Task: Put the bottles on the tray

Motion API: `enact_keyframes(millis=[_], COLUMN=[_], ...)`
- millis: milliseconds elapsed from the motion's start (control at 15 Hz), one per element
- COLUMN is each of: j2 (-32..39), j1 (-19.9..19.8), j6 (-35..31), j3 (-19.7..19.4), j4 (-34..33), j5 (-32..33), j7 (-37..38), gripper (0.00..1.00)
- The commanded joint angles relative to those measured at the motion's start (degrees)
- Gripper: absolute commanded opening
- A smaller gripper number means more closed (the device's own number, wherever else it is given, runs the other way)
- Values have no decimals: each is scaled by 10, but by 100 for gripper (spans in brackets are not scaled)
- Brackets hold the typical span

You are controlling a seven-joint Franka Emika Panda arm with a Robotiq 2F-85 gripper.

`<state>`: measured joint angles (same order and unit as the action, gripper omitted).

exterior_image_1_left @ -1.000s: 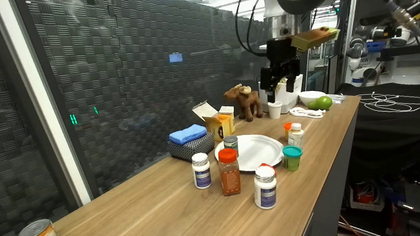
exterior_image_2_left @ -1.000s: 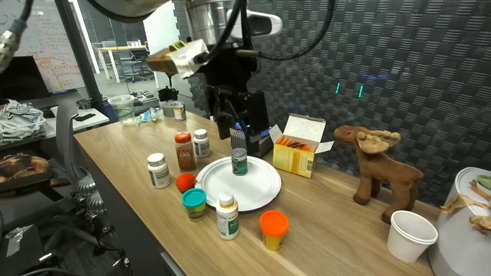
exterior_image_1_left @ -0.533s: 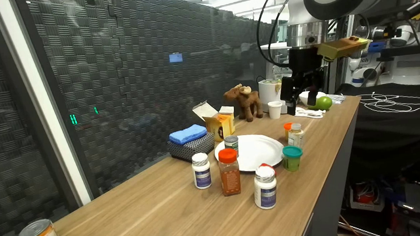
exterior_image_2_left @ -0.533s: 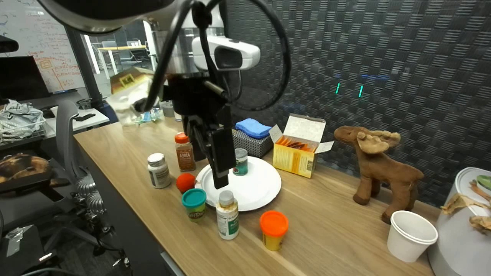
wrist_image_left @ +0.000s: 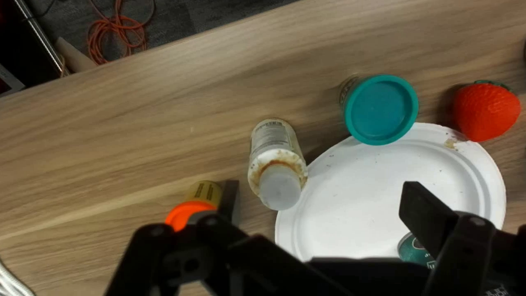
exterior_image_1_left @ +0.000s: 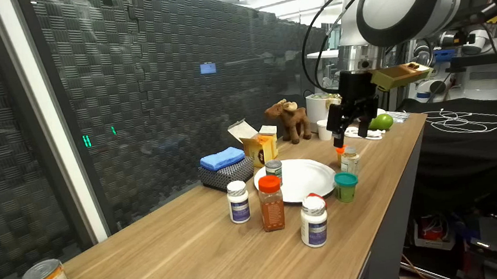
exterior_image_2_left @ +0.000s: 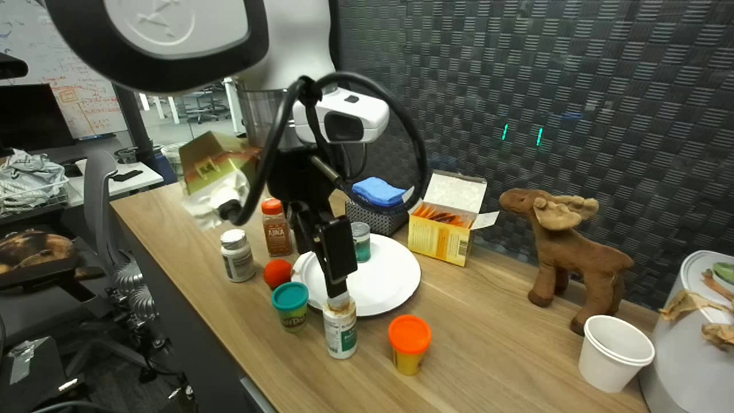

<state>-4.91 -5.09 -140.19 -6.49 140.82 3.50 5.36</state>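
Note:
My gripper (wrist_image_left: 320, 196) is open and empty, pointing down. In both exterior views it (exterior_image_1_left: 350, 136) hangs above and close to a white bottle with a green label (exterior_image_2_left: 340, 332). That bottle stands upright beside the white plate (exterior_image_2_left: 390, 287); its cap shows between the spread fingers, ahead of them, in the wrist view (wrist_image_left: 273, 160). Two white bottles with blue labels, one nearer the wall (exterior_image_1_left: 239, 211) and one nearer the edge (exterior_image_1_left: 314, 227), stand beyond the plate with a red-capped spice bottle (exterior_image_1_left: 272, 210). A teal-lidded tub (wrist_image_left: 381, 109) stands at the plate's rim.
A small tin (exterior_image_2_left: 361, 246) stands on the plate. An orange-lidded tub (exterior_image_2_left: 409, 344) is near the green-label bottle, partly behind a finger in the wrist view. A red strawberry (wrist_image_left: 487, 111) touches the rim. A yellow carton (exterior_image_2_left: 441, 235) and toy moose (exterior_image_2_left: 573, 252) stand along the wall.
My gripper has moved from over the far side of the plate to above the green-label bottle, then lowered. It stays open. The bottles and plate have not moved.

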Motion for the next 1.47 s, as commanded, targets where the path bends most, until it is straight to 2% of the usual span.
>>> enact_keyframes(millis=[0, 467, 533, 600, 733, 1133, 1200, 1267, 1400], j2=[25, 51, 54, 56, 59, 52, 48, 44, 32], j1=[-5, -9, -10, -11, -13, -17, -17, -17, -16], j6=[-19, -23, -27, -30, -32, -18, -10, -2, 19], j3=[4, -2, -3, -3, -5, -7, -8, -7, -5], j4=[-8, -19, -23, -26, -32, -35, -35, -36, -41], j5=[7, 21, 27, 30, 44, 80, 86, 92, 98], j7=[5, 31, 39, 44, 58, 85, 89, 92, 97], gripper=[100, 100, 84, 79, 56, 11, 11, 14, 13])
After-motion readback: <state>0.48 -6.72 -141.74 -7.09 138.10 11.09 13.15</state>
